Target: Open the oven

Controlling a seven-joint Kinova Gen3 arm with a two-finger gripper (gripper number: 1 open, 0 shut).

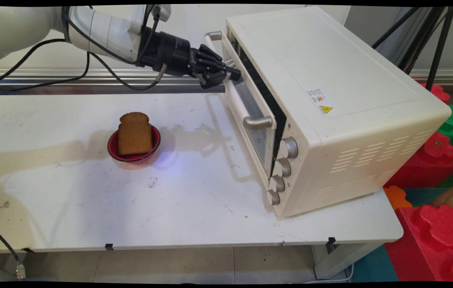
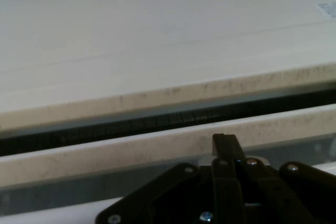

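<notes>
A cream toaster oven [image 1: 330, 100] stands on the right of the white table [image 1: 90, 200], its glass door [image 1: 256, 132] facing left. My black gripper [image 1: 232, 74] is shut and reaches in from the left, its tips against the door's upper edge, just past the far part of the silver-ended handle [image 1: 246, 117]. In the hand view the gripper [image 2: 224, 141] lies on the door's cream top rail [image 2: 105, 156]. A dark gap [image 2: 131, 124] runs between that rail and the oven body [image 2: 157, 35]. A slice of brown bread [image 1: 133, 134] stands upright in a red bowl [image 1: 155, 145] on the table, left of the oven.
Several silver knobs [image 1: 282, 168] run down the oven's front right side. Red and green foam blocks [image 1: 442, 224] are stacked beyond the table's right end. Black tripod legs [image 1: 434, 44] rise behind the oven. Black cables [image 1: 50, 82] hang from the arm at upper left.
</notes>
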